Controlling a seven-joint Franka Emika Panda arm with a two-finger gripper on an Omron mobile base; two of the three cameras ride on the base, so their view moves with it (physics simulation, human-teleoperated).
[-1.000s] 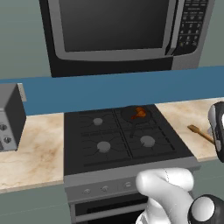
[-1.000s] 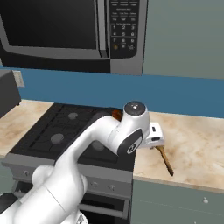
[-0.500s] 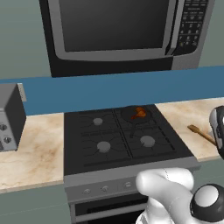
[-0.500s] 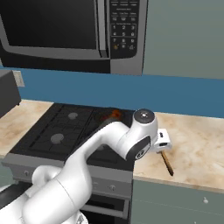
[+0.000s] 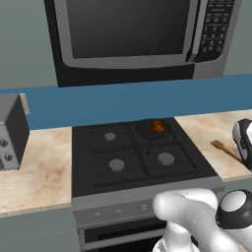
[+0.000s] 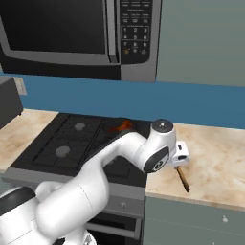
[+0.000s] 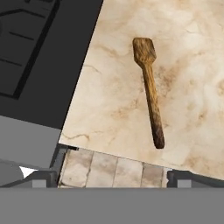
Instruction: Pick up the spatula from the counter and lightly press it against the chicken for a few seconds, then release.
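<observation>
A brown wooden spatula [image 7: 148, 92] lies flat on the beige counter right of the stove, also visible as the spatula [image 6: 183, 178] near the front edge and the spatula [image 5: 224, 149]. An orange piece of chicken [image 5: 156, 126] sits in a small dark pan [image 5: 147, 130] on the back right burner; the chicken [image 6: 123, 125] is partly behind my arm. My gripper [image 7: 113, 178] hovers above the counter beside the spatula, pointing down, open, with its fingertips [image 7: 43, 177] wide apart and nothing between them. The gripper [image 6: 179, 161] hangs nearer the spatula's handle end.
The black stove [image 5: 138, 157] has four burners. A microwave [image 5: 133, 34] hangs above it. A grey toaster [image 5: 10, 133] stands on the left counter. The counter's front edge [image 7: 122, 151] runs close to the spatula's handle end.
My arm has swung further right, carrying the hand from the stove's edge out over the counter above the spatula. Spatula and chicken have not moved.
</observation>
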